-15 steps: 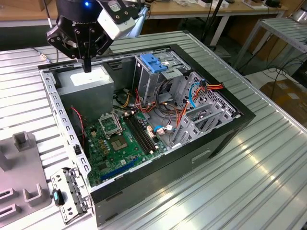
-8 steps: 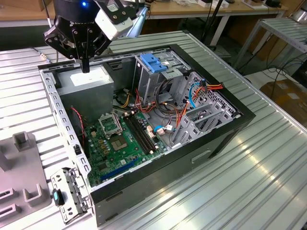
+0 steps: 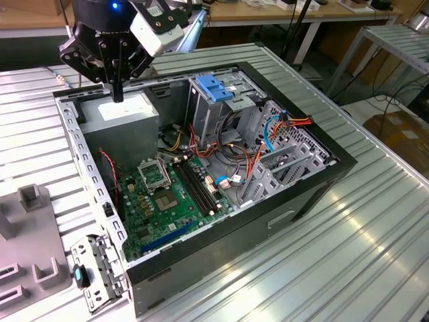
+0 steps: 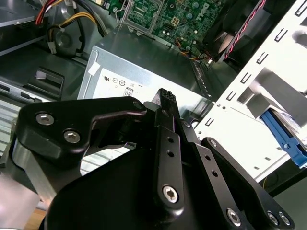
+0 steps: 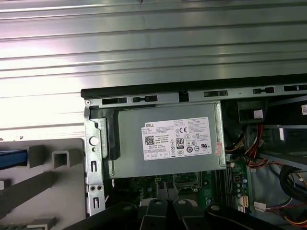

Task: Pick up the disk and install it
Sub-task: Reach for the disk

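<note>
Pincer (image 3: 118, 92): black. Power-supply box (image 5: 129, 143): grey, white sticker (image 5: 176, 139) with black print. Motherboard (image 3: 161, 208): green. Cage latch (image 3: 214, 87): blue. Cables (image 3: 298, 123): red, orange. Computer case (image 3: 221, 258): black. Surface (image 3: 362, 255): silver, ribbed.

Ribbed glossy metal table (image 3: 375, 221), matt black hand (image 3: 118, 98).

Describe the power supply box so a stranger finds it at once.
Start at the open computer case on the ribbed metal table. In its far corner on the exterior view's left, under the gripper, sits the power supply box. It is the plain grey metal block with a white sticker, unlike the green motherboard beside it.
</note>
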Robot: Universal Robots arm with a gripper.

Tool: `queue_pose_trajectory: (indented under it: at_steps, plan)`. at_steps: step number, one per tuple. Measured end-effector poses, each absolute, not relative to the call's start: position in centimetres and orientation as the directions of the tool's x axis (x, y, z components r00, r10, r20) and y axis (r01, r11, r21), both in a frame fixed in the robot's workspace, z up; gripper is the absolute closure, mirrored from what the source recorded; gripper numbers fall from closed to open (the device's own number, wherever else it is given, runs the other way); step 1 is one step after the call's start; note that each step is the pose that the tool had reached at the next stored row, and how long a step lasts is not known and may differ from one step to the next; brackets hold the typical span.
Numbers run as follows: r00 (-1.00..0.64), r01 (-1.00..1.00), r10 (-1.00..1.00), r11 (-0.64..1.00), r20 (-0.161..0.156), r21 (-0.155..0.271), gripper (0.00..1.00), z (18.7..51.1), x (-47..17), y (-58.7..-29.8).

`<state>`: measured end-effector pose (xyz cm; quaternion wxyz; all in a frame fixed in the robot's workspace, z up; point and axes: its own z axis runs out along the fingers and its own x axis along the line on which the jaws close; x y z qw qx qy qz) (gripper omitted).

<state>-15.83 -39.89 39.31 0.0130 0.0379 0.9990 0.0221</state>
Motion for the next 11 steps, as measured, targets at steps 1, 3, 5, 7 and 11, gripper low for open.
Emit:
queue_pose_trajectory:
  at_steps: [1, 3, 5, 7, 11]
  plan:
    - [-0.997, 0.075, 0.076, 0.996, -0.024, 0.045, 0.89, 39.31, -15.86, -39.89]
    - [-0.997, 0.075, 0.076, 0.996, -0.024, 0.045, 0.89, 39.32, -15.93, -39.89]
    - [-0.997, 0.075, 0.076, 0.996, -0.024, 0.045, 0.89, 39.31, -16.0, -39.89]
    - [-0.997, 0.075, 0.076, 0.996, -0.024, 0.045, 0.89, 39.31, -16.09, -39.89]
    - [-0.997, 0.075, 0.076, 0.996, -0.024, 0.045, 0.89, 39.31, -16.28, -39.9]
